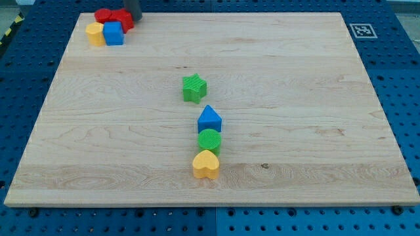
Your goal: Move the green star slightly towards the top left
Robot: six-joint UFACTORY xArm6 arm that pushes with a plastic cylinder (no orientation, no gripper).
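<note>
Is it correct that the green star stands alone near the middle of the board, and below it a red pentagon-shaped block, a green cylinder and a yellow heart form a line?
One thing is wrong: the block on top of the line is blue, not red, as the camera view shows. The green star, green cylinder and yellow heart are as stated.

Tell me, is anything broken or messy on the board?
Nothing looks broken or spilled. The green star sits alone mid-board; a blue block, green round block and yellow heart line up below it. My tip is by the top-left cluster, far from the star.
</note>
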